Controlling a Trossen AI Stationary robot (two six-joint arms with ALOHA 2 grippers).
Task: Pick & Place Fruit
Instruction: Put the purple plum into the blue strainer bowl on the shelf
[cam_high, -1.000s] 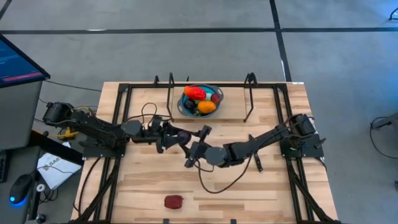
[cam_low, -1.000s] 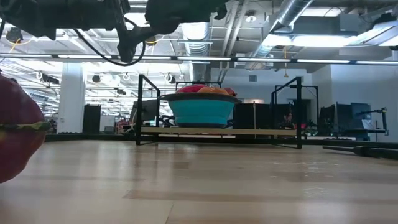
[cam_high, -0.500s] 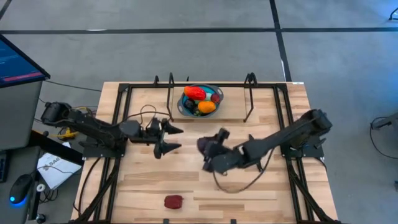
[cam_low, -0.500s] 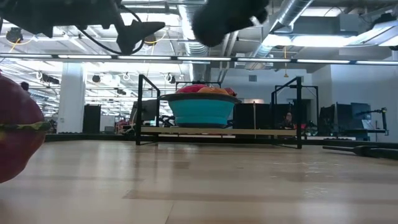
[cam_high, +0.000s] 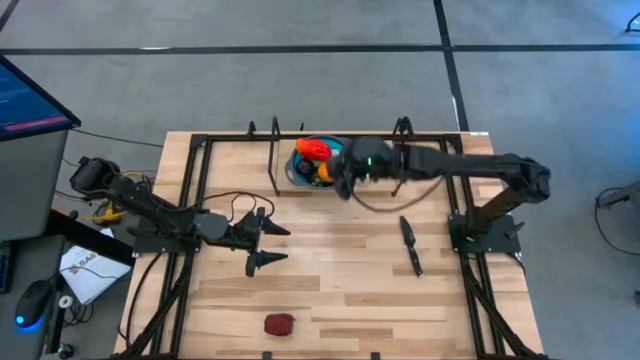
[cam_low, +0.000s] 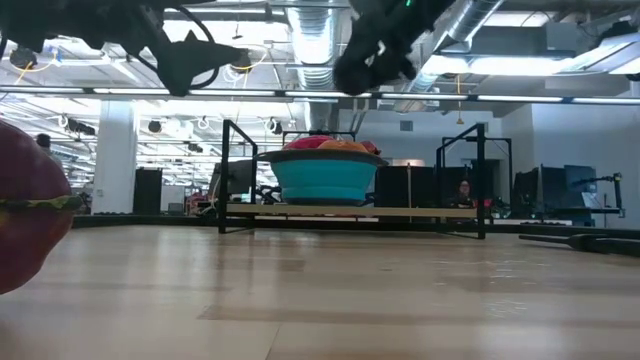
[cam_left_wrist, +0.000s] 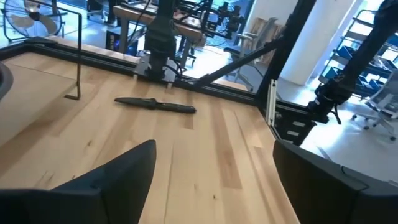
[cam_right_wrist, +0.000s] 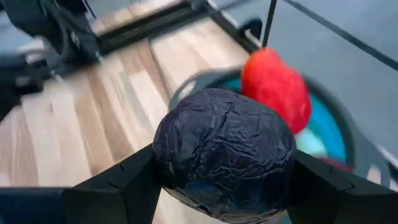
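Note:
My right gripper (cam_high: 347, 176) hangs above the right rim of the blue bowl (cam_high: 295, 176) at the table's far edge, shut on a dark purple wrinkled fruit (cam_right_wrist: 224, 146). The bowl holds a red fruit (cam_right_wrist: 277, 87), an orange one (cam_high: 327, 172) and others. A maroon fruit (cam_high: 279, 324) lies on the table near the front edge, left of the middle. My left gripper (cam_high: 270, 246) hovers over the table's left half, open, with nothing between its fingers (cam_left_wrist: 118, 177). My right gripper pinches the dark fruit by its two opposite sides (cam_right_wrist: 166, 163), one finger (cam_right_wrist: 118, 186) on each. The fruit fills the gap between the fingers. It is lifted clear, high above the table and over the bowl's edge.
A dark knife-like tool (cam_high: 410, 244) lies on the table's right half. Black frame rails (cam_high: 272, 150) and upright posts stand beside the bowl at the far edge and along both sides. Bare wood spreads over the middle of the table.
My right gripper has carried the dark fruit from the table's middle, where both grippers met, up and toward the far edge, to above the bowl. My left gripper has drawn back toward the table's left and near edge without the fruit.

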